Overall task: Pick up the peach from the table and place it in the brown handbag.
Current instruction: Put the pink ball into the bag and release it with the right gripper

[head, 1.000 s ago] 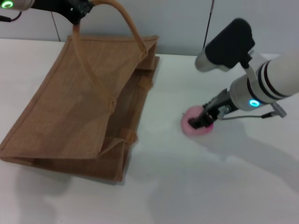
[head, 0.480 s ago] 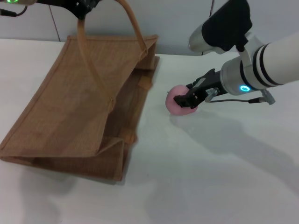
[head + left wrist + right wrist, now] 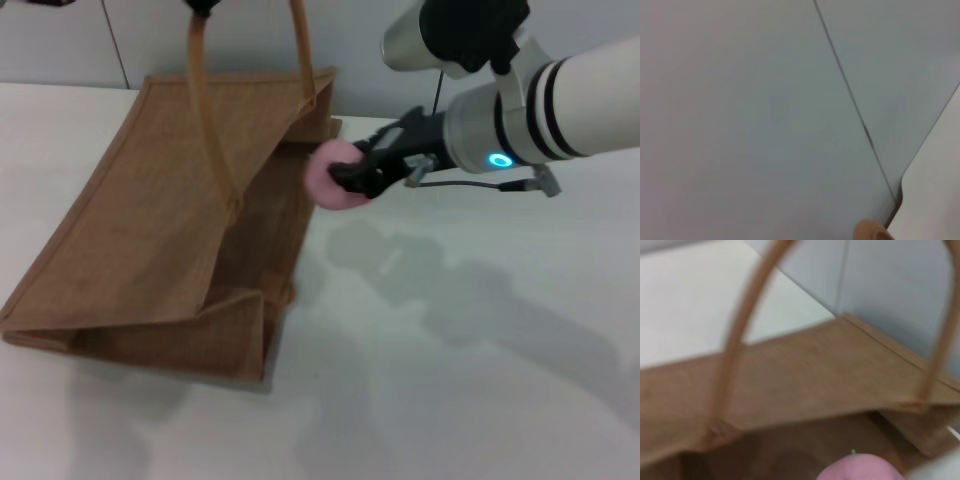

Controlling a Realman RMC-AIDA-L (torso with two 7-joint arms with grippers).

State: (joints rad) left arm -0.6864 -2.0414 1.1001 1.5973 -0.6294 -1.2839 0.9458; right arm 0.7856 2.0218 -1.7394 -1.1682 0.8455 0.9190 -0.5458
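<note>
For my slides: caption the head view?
Right gripper carries the peach to the brown handbag, held open by its handle.

I count one peach [image 3: 333, 176], one brown handbag [image 3: 170, 220] with two loop handles [image 3: 205, 120] (one lifted near my left arm), and one table [image 3: 480, 380].

pale-pink peach [image 3: 334, 176] held clear of white table [image 3: 480, 380], at open mouth of brown handbag [image 3: 150, 230]; tan woven tote lying on table, mouth gaping, one loop handle pulled upward.
</note>
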